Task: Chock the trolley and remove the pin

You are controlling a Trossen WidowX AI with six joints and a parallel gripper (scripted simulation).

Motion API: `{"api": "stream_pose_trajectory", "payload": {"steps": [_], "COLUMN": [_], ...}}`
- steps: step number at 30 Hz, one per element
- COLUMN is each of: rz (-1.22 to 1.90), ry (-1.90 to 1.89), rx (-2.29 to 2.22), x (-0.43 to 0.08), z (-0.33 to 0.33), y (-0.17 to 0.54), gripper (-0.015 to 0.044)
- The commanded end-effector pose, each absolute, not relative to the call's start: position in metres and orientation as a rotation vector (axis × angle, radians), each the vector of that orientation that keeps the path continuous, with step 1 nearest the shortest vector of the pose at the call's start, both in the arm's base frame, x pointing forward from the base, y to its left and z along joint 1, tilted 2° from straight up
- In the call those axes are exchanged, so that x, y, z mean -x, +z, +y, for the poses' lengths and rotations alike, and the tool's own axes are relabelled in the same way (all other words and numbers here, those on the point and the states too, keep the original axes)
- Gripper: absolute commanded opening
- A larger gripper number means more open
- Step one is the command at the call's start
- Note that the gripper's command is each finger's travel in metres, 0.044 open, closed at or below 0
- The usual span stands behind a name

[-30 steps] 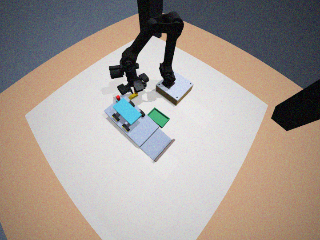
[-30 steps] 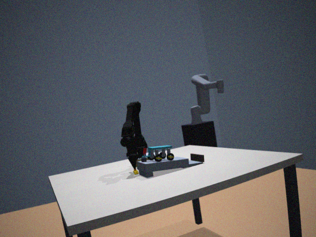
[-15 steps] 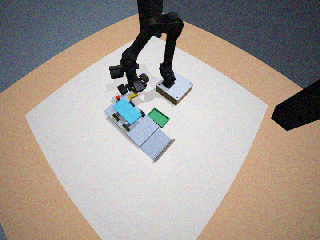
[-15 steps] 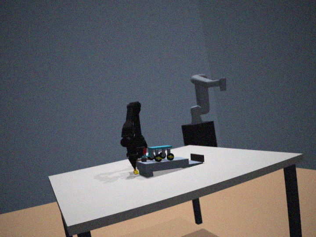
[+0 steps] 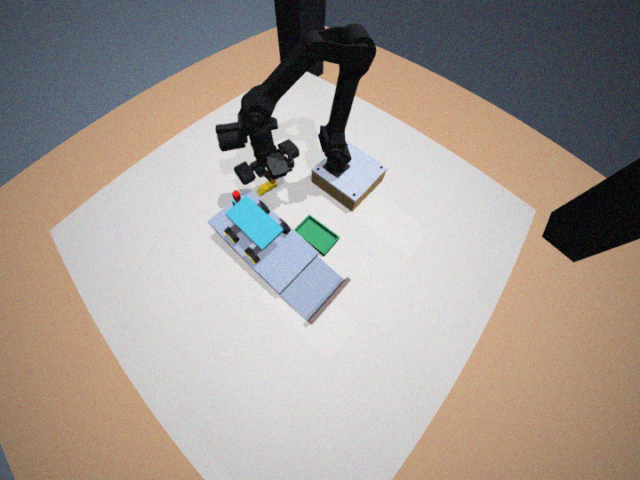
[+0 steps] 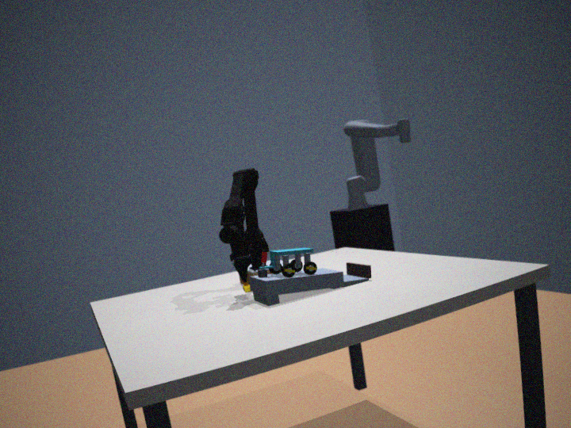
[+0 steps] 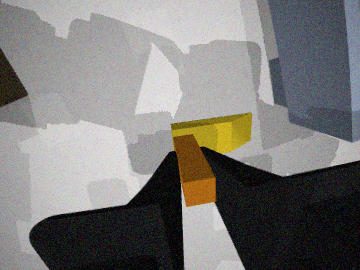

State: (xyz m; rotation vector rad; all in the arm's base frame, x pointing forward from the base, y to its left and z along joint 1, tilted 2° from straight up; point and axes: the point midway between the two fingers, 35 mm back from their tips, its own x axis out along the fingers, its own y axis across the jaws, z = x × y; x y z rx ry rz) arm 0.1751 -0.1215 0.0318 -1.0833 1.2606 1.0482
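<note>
My gripper (image 5: 272,179) (image 6: 244,280) (image 7: 187,155) is shut on the orange handle of the chock. The chock's yellow body (image 5: 265,188) (image 6: 247,288) (image 7: 235,135) hangs a little above the table, beside the ramp's uphill end; its rubber base cannot be made out. The blue-topped trolley (image 5: 254,220) (image 6: 292,251) stands on the upper part of the ramp (image 5: 289,263) (image 6: 313,281) (image 7: 315,60). The red-headed stop pin (image 5: 236,195) (image 6: 264,257) stands upright at the trolley's uphill end. The green tray (image 5: 324,226) lies beside the ramp, near the trolley's downhill end.
A dark end board (image 5: 329,300) (image 6: 358,270) closes the ramp's low end. My arm's base box (image 5: 356,170) stands beyond the tray. A black beam (image 5: 594,217) reaches in at the right of the top view. A grey robot (image 6: 366,158) stands behind the table.
</note>
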Motion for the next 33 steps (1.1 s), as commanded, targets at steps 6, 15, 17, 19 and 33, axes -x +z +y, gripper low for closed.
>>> {"api": "stream_pose_trajectory", "payload": {"steps": [6, 15, 17, 19, 33], "rz": [1.255, 1.255, 1.255, 1.255, 1.255], "ry": [1.039, 1.039, 1.039, 1.039, 1.039], "rx": [1.094, 1.094, 1.094, 1.094, 1.094], "x": [-0.173, -0.171, -0.171, -0.171, -0.172], "z": [-0.121, -0.121, -0.121, -0.121, -0.122], "y": [0.064, 0.090, 0.096, 0.102, 0.145], "gripper": [0.0000, 0.0000, 0.0000, 0.0000, 0.0000]}}
